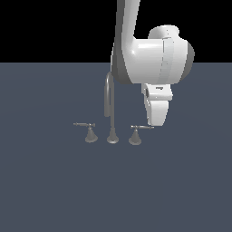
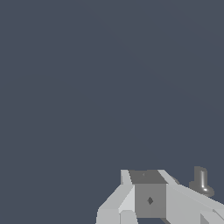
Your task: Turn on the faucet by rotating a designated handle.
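The faucet [image 1: 110, 108] stands on the flat grey floor, its tall gooseneck spout between two small lever handles. The handle [image 1: 135, 134] sits at the exterior view's right of the spout, its thin lever pointing right. My gripper [image 1: 157, 118] hangs just behind and above that lever's end, apart from it. In the wrist view the gripper [image 2: 150, 194] shows its fingers [image 2: 127, 201] pressed together with nothing between them. A small grey flared faucet part [image 2: 201, 181] peeks out beside the fingers; I cannot tell which part it is.
The twin handle [image 1: 90, 132] stands at the exterior view's left of the spout, lever pointing left. The white arm [image 1: 152, 54] rises in front of the spout. Around the faucet lies the plain grey floor [image 1: 54, 190].
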You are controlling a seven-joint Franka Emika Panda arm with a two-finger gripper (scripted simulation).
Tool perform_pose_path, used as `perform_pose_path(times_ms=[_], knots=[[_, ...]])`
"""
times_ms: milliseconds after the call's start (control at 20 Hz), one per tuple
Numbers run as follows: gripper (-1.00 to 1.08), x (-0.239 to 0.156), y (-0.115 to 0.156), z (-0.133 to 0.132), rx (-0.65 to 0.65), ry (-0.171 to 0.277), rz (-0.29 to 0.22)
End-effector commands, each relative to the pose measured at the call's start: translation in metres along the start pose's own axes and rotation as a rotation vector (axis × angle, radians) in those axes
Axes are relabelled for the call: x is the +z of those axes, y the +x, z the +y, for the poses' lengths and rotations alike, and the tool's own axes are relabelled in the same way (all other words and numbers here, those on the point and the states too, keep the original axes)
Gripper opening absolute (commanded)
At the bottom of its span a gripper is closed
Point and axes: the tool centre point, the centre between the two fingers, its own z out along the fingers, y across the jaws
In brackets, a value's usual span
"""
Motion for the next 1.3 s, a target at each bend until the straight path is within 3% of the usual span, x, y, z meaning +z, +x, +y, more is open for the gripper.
perform_pose_path(times_ms=[0, 200, 300, 1000, 1100, 1250], knots=[[-1.00, 0.017, -0.004, 0.022, -0.013, -0.037, -0.007], [-1.00, 0.016, 0.002, 0.035, -0.013, -0.037, -0.007], [-1.00, 0.012, -0.003, 0.023, -0.019, -0.018, -0.009], [-1.00, 0.014, -0.012, 0.076, -0.013, -0.036, -0.007], [-1.00, 0.009, -0.002, 0.064, 0.001, -0.015, -0.002], [-1.00, 0.011, -0.016, 0.073, -0.003, -0.021, -0.003]])
